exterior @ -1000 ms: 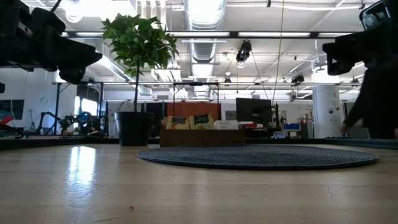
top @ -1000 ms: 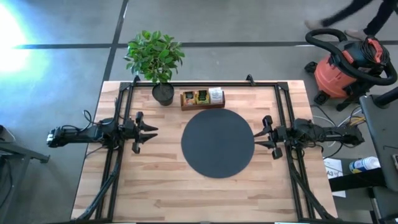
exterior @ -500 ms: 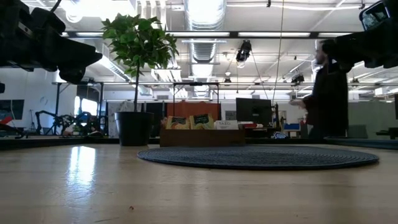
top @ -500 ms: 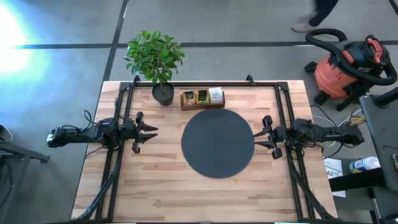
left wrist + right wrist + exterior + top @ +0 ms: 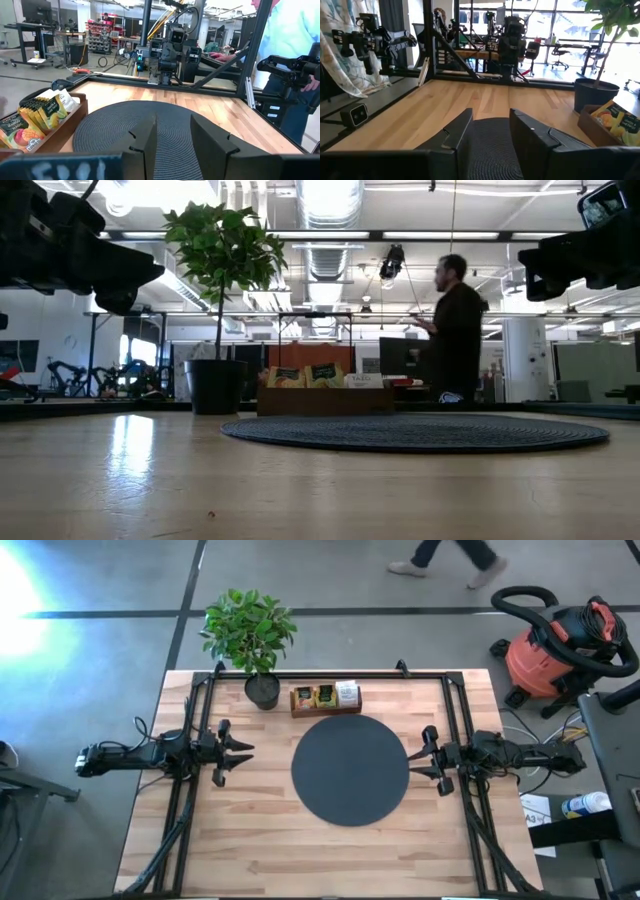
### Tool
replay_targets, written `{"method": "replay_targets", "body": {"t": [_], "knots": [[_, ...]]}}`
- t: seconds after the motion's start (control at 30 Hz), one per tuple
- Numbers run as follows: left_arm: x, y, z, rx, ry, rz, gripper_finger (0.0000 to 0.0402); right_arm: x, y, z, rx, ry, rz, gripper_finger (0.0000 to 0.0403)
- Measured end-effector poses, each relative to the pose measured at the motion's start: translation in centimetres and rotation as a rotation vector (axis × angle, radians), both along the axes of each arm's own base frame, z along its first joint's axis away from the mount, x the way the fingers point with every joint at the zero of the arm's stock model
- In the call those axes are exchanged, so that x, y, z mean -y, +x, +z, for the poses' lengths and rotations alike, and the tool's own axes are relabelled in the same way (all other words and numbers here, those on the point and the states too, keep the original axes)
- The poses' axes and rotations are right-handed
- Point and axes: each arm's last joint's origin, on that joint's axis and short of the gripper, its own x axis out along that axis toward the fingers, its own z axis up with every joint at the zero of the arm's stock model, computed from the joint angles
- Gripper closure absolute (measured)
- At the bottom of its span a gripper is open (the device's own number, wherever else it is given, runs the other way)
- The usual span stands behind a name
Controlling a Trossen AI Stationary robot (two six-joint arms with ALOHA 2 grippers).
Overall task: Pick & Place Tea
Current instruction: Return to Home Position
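The tea sachets (image 5: 325, 695) stand upright in a brown wooden tray (image 5: 326, 710) at the table's far side, just beyond the black disc (image 5: 350, 769). Green, yellow and white packets show in the low view (image 5: 323, 374) and in the left wrist view (image 5: 42, 112). My left gripper (image 5: 247, 754) hovers open to the left of the disc, pointing at it. My right gripper (image 5: 410, 762) hovers open at the disc's right rim, pointing left. In the wrist views the left gripper (image 5: 172, 131) and the right gripper (image 5: 490, 125) hold nothing.
A potted plant (image 5: 252, 640) stands at the table's far edge, left of the tray. Black frame rails (image 5: 330, 674) run along the far edge and both sides. A person (image 5: 455, 330) walks in the room behind the table. A red vacuum (image 5: 560, 645) sits off the table.
Both arms have kept still. A person behind the table has walked from the right side toward the left across the room.
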Motion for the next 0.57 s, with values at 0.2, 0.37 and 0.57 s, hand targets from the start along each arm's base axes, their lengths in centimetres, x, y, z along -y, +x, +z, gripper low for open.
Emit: {"method": "replay_targets", "body": {"t": [0.2, 0.37, 0.57], "knots": [[0.00, 0.00, 0.00, 0.000, 0.000, 0.000, 0.0307, 0.00, 0.00, 0.00, 0.000, 0.000, 0.000, 0.0273], [0.00, 0.00, 0.00, 0.000, 0.000, 0.000, 0.0307, 0.00, 0.00, -0.01, 0.000, 0.000, 0.000, 0.0275], [0.00, 0.00, 0.00, 0.000, 0.000, 0.000, 0.0307, 0.00, 0.00, -0.01, 0.000, 0.000, 0.001, 0.0283]]}}
